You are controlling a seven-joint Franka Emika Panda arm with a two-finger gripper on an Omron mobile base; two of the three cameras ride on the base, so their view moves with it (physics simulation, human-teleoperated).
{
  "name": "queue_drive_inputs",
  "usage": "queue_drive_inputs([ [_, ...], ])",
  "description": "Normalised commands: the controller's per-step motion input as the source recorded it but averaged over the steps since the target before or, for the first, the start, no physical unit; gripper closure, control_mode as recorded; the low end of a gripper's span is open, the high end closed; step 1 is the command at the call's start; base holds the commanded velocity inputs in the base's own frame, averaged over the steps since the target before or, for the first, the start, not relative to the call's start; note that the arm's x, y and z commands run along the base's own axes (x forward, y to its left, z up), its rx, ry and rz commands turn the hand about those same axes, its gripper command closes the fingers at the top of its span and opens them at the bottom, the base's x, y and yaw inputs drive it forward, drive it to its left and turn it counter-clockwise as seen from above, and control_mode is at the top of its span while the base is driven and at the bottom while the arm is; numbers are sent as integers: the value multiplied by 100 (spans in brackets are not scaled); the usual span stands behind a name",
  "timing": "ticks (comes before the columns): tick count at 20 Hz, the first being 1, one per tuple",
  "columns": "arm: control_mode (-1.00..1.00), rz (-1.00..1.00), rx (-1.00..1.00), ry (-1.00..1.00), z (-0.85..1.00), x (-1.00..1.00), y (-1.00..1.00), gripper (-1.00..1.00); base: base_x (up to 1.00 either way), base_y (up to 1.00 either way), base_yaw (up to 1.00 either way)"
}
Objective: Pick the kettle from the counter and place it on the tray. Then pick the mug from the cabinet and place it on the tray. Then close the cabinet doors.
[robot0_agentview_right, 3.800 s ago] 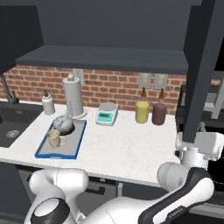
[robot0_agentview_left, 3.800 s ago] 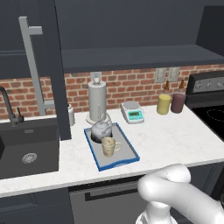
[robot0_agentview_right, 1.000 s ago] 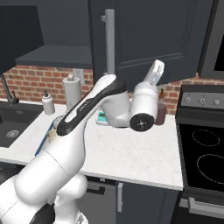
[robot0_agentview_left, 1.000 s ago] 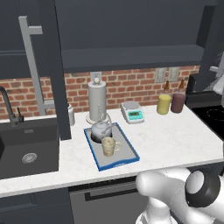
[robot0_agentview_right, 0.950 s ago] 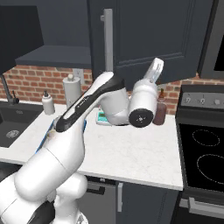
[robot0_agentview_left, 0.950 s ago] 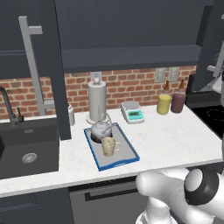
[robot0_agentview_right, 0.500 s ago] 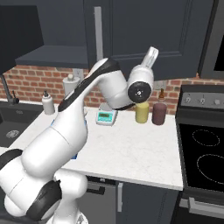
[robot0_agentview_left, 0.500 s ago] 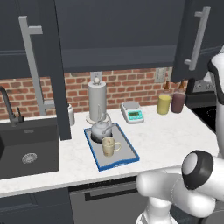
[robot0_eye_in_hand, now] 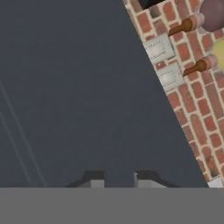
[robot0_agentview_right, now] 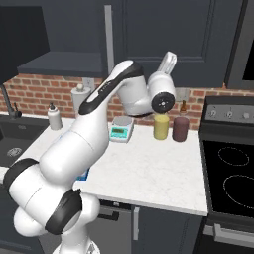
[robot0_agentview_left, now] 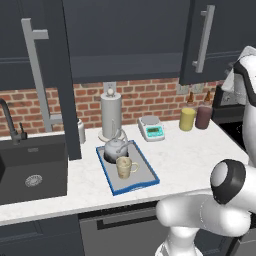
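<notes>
The grey kettle (robot0_agentview_left: 115, 148) and the cream mug (robot0_agentview_left: 124, 167) stand together on the blue-rimmed tray (robot0_agentview_left: 149, 173) on the white counter (robot0_agentview_left: 185, 152). Up at the cabinet, the right cabinet door (robot0_agentview_left: 225, 35) with its bar handle (robot0_agentview_left: 202, 40) is swung almost flat against the front. My gripper (robot0_agentview_right: 170, 56) points up against that door's face (robot0_agentview_right: 183, 39). In the hand view the gripper (robot0_eye_in_hand: 118, 178) faces the dark panel with a narrow gap between its tips and nothing in it. The left cabinet door (robot0_agentview_left: 64, 75) stands wide open, handle (robot0_agentview_left: 37, 75) outward.
A paper-towel roll (robot0_agentview_left: 111, 114), a small white scale (robot0_agentview_left: 151, 129), a yellow jar (robot0_agentview_left: 187, 119) and a dark red jar (robot0_agentview_left: 203, 116) line the brick wall. The black sink (robot0_agentview_left: 32, 167) is at left, the stove (robot0_agentview_right: 230, 183) at right. A soap bottle (robot0_agentview_right: 54, 118) stands by the sink.
The right cabinet door has swung from edge-on to nearly shut. My hand followed it up and toward the cabinet front. The fingers have parted a little.
</notes>
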Motion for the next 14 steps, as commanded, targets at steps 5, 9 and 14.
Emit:
queue_drive_inputs([
  [5,-100,0,0,0,0,57,37,100,0,0,0],
  [9,-100,0,0,1,0,52,37,100,0,0,0],
  [14,-100,0,0,0,0,40,25,100,0,0,0],
])
